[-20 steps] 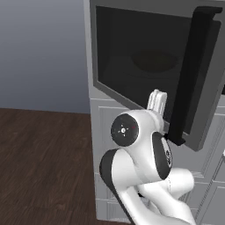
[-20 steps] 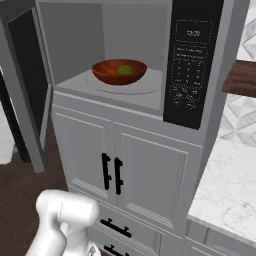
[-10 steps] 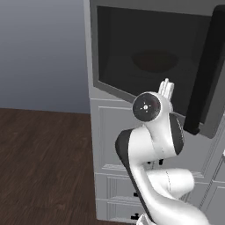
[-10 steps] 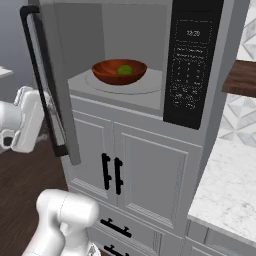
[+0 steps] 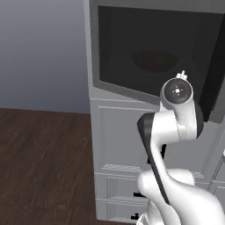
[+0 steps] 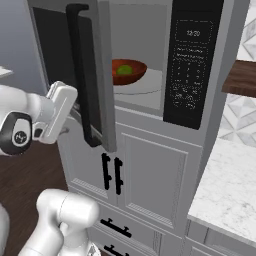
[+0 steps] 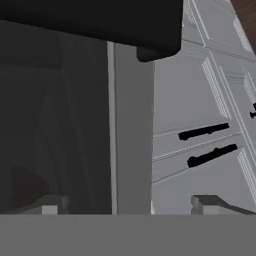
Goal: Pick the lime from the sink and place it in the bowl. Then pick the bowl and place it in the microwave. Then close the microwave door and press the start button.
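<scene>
Now we are at the door-closing step, as we judge it: the lime (image 6: 124,70) already lies inside the wooden bowl (image 6: 128,71), and the bowl rests on the white turntable (image 6: 145,86) inside the microwave (image 6: 165,60). The microwave door (image 6: 90,75) stands about half shut, with its black bar handle (image 6: 82,75) facing outward.

Our hand (image 6: 60,111) is placed at the edge of the door, just to the left of the lower half of the handle. Its two fingers are spread wide apart and hold nothing; in the hand view the fingertips (image 7: 50,206) sit on both sides of the grey door frame. We think the hand is kept open so that it pushes with a broad flat side, not to grasp anything.

The black keypad panel (image 6: 190,65) on the right side is not covered by the door, so the start button should be reachable once the door is shut. One risk: the hand could slip off the door edge.
</scene>
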